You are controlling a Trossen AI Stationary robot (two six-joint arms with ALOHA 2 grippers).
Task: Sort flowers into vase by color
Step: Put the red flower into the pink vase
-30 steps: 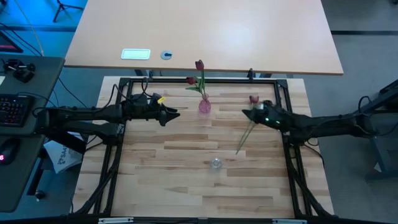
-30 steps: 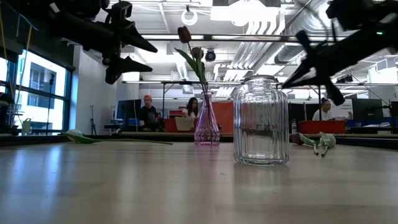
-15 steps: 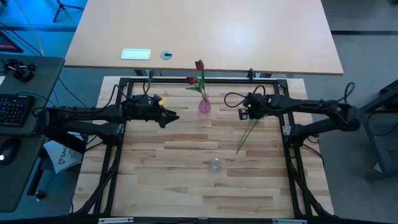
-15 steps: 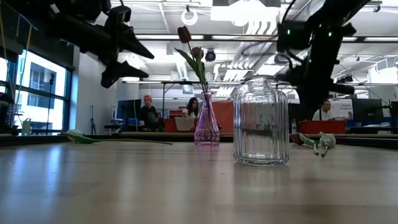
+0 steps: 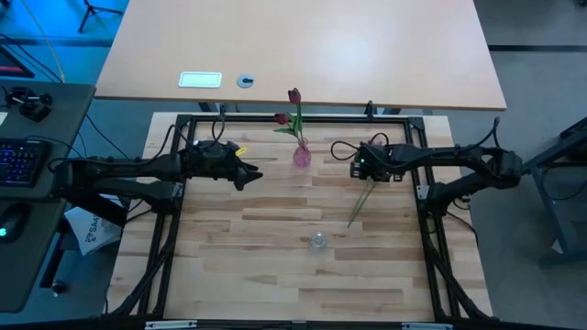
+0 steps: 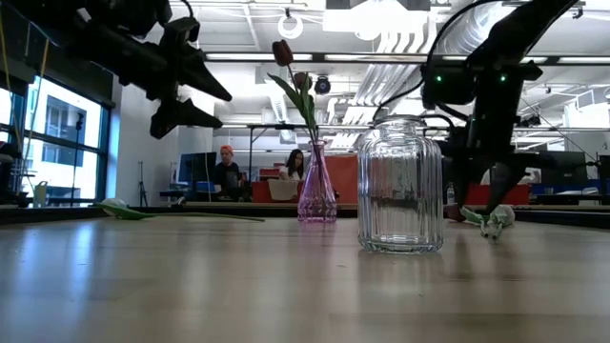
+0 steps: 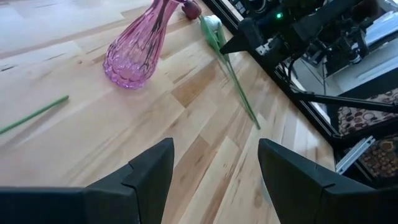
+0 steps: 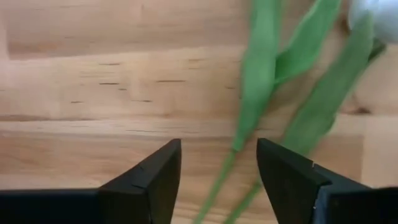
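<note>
A pink vase [image 5: 301, 156] at the table's far middle holds two dark red tulips [image 5: 293, 95] upright. A clear glass vase [image 5: 318, 241] stands nearer the front. Two flowers lie flat on the wood right of the pink vase; one head [image 8: 373, 18] looks white, the other dark red. My right gripper [image 5: 359, 171] points down over them, open, with a finger on either side of the green stems and leaves [image 8: 249, 106], touching nothing that I can see. My left gripper [image 5: 257, 172] hovers open, left of the pink vase. Another flower [image 6: 124, 208] lies at the far left.
A black metal frame [image 5: 275, 117] runs round the tabletop. Bare wood lies between the clear vase [image 6: 399, 186] and the front edge. A loose green stem end [image 7: 31, 115] lies near the pink vase [image 7: 134, 56]. People sit in the room beyond.
My right gripper has tipped from a level, leftward reach to pointing straight down. It has come down close to the table over the lying flowers and has opened. The flowers have stayed where they were.
</note>
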